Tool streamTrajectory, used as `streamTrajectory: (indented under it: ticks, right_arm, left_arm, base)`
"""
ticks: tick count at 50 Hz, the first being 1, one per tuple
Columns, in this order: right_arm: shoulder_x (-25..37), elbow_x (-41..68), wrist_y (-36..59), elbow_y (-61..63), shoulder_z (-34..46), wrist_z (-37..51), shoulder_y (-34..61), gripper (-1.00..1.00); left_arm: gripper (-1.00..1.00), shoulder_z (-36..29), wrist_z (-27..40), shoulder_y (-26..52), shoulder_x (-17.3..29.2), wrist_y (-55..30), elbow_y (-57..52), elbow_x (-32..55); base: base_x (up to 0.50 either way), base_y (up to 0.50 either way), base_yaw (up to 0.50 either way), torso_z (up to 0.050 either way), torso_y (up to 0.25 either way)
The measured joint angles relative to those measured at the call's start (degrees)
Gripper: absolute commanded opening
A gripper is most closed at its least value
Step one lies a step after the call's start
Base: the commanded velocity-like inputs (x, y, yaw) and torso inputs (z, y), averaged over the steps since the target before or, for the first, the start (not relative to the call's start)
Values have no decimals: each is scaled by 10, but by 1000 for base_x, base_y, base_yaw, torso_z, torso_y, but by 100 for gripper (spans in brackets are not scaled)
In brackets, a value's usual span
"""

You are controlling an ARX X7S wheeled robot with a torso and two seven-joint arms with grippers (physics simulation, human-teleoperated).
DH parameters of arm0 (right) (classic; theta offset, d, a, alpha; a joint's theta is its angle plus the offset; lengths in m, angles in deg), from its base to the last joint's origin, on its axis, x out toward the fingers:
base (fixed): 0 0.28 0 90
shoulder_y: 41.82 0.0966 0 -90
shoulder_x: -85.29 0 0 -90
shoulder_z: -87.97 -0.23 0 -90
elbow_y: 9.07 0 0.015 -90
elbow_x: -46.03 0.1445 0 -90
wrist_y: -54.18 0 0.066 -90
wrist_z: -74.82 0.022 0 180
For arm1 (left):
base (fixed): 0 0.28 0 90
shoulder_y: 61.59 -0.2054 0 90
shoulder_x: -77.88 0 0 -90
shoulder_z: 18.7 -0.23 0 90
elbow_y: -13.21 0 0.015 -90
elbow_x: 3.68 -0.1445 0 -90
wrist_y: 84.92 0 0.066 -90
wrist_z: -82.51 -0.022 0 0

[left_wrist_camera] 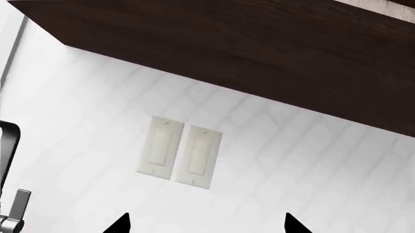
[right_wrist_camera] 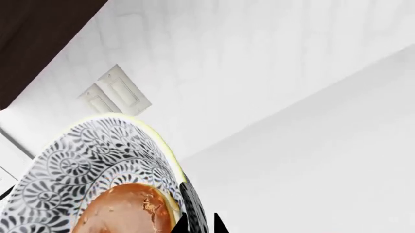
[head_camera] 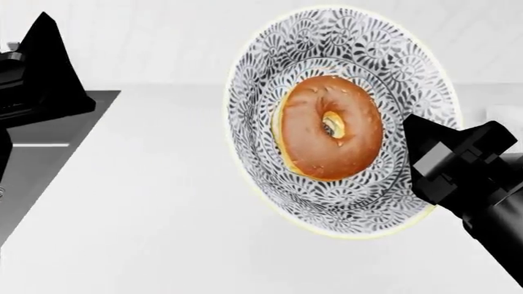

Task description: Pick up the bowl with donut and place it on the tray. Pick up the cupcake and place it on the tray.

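The patterned bowl [head_camera: 343, 119] is lifted high above the white counter and tipped steeply toward the head camera, with the glazed donut [head_camera: 329, 126] still in its bottom. My right gripper [head_camera: 425, 162] is shut on the bowl's rim at its right side. In the right wrist view the two fingertips [right_wrist_camera: 180, 224] pinch the bowl wall [right_wrist_camera: 77, 165] with the donut [right_wrist_camera: 126, 211] beside them. My left gripper [left_wrist_camera: 204, 224] is open and empty, pointing at the wall. The left arm [head_camera: 41, 67] shows at the far left of the head view. The cupcake and tray are out of view.
A white tiled wall with two light switches [left_wrist_camera: 180, 154] and a dark wood cabinet [left_wrist_camera: 246, 43] above. A faucet part [left_wrist_camera: 11, 204] shows in the left wrist view. A dark sink [head_camera: 49, 141] lies at the counter's left. A white object's edge [head_camera: 506, 116] is at the far right.
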Motion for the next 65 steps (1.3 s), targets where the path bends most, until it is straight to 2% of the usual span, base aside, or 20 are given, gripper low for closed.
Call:
streamTrajectory:
  ticks: [60,65]
  right_arm:
    - [1,-2,10,-4,-3,-8,-3,-100]
    - [2,-4,11,-5,-4,-7,-1,-100]
  left_arm:
    - [100,1,0,0,-1,-2,0,-1]
    - [100,0,0,1,-2,-2,0,0]
  base:
    - [7,-500,0,0,0]
    - [16,-180,0,0,0]
